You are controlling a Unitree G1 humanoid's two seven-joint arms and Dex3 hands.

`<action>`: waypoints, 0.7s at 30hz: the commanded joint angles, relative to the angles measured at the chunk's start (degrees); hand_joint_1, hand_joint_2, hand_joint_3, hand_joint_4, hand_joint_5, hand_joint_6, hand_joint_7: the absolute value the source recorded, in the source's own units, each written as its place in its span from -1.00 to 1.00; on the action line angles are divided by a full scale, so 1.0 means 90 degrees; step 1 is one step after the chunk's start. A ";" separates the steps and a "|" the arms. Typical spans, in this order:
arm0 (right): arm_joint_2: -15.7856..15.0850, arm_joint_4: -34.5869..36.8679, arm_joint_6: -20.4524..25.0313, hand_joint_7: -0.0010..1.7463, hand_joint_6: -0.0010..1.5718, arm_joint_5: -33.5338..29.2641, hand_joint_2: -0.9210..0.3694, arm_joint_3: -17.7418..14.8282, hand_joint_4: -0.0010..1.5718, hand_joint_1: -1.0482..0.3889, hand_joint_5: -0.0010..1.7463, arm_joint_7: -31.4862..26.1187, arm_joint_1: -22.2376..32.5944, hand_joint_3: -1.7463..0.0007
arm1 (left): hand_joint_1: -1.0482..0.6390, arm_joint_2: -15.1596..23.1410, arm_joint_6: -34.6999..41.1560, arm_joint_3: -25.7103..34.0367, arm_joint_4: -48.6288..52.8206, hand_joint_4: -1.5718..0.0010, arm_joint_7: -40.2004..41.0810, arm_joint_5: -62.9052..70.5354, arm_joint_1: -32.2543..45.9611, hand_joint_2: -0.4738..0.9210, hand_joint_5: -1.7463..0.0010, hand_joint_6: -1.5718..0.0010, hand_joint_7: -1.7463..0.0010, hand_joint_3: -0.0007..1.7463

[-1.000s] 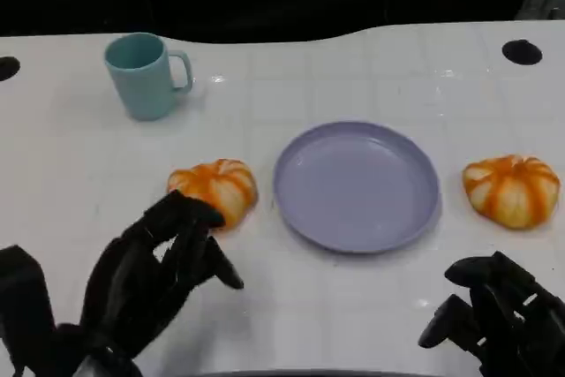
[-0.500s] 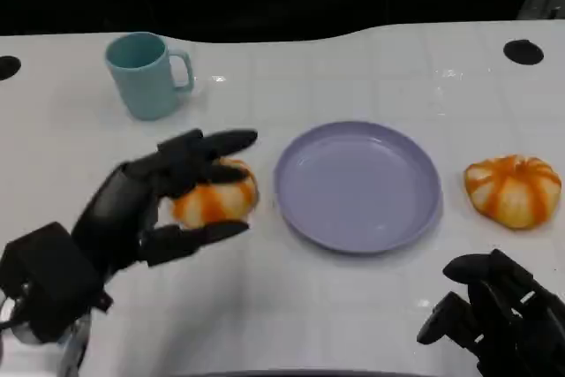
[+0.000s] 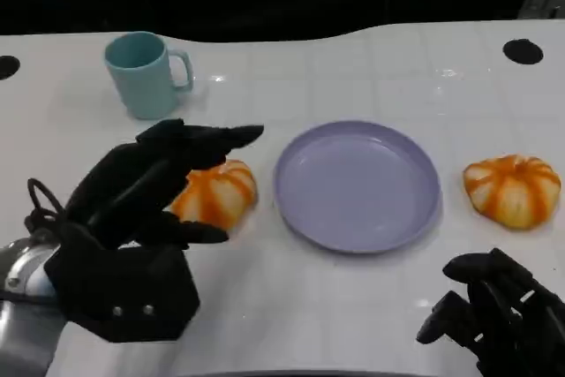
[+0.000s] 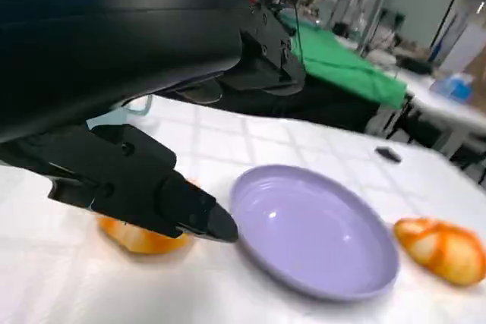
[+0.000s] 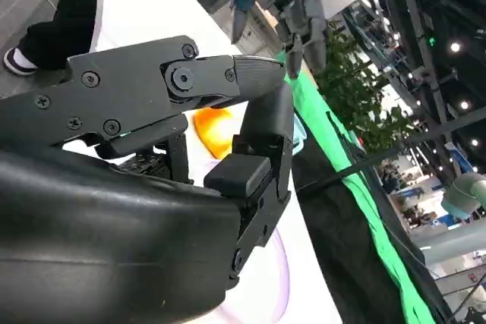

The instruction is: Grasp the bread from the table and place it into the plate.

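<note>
From the head view, the bread (image 3: 216,194) lies on the table (image 3: 371,68), long axis left-right, just left of the plate (image 3: 357,185). The left hand (image 3: 146,184), fingers spread, straddles it without holding. A cup (image 3: 143,74) stands behind; a second bread (image 3: 512,189) lies right of the plate. The right hand (image 3: 494,315) rests curled, holding nothing. In the left wrist view, fingers (image 4: 144,180) partly hide the bread (image 4: 140,237).

Two breads are seen, one (image 3: 216,195) by the left hand (image 3: 150,184) and one (image 3: 512,189) at the right, both orange with pale cream stripes. The plate (image 3: 357,185) is plain lavender, the mug (image 3: 145,74) plain teal. The table (image 3: 353,68) is white, faintly gridded. Both hands are black, right hand (image 3: 497,318) included.
</note>
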 commanded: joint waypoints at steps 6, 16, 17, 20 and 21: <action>-0.0075 -0.0093 -0.0079 0.17 -0.14 -0.0059 -1.00 -0.0009 -0.26 -0.30 0.79 -0.0004 0.0028 0.72 | 0.04 0.0387 0.1384 -0.0713 -0.0351 0.99 -0.0437 0.1293 -0.0484 0.74 0.88 0.69 0.99 -1.00; -0.0075 -0.0122 -0.0114 0.19 -0.17 -0.0055 -1.00 0.0002 -0.29 -0.30 0.81 0.0056 0.0058 0.69 | 0.02 -0.0123 0.2200 -0.1658 0.1688 0.96 0.0152 0.2119 -0.1618 0.76 0.86 0.69 1.00 -1.00; -0.0074 -0.0137 -0.0098 0.19 -0.16 -0.0055 -1.00 0.0003 -0.29 -0.30 0.81 0.0039 0.0065 0.69 | 0.02 -0.0173 0.2238 -0.1721 0.1875 0.95 0.0222 0.2136 -0.1715 0.74 0.85 0.69 0.99 -1.00; -0.0078 -0.0171 -0.0066 0.19 -0.17 -0.0028 -1.00 -0.0004 -0.29 -0.30 0.80 0.0030 0.0087 0.70 | 0.00 -0.0382 0.2449 -0.1914 0.2517 0.96 0.0393 0.2197 -0.2050 0.73 0.85 0.69 1.00 -1.00; -0.0079 -0.0177 -0.0060 0.19 -0.17 -0.0022 -1.00 -0.0006 -0.29 -0.30 0.80 0.0030 0.0091 0.70 | -0.01 -0.0417 0.2479 -0.1957 0.2656 0.96 0.0440 0.2195 -0.2121 0.73 0.85 0.69 1.00 -1.00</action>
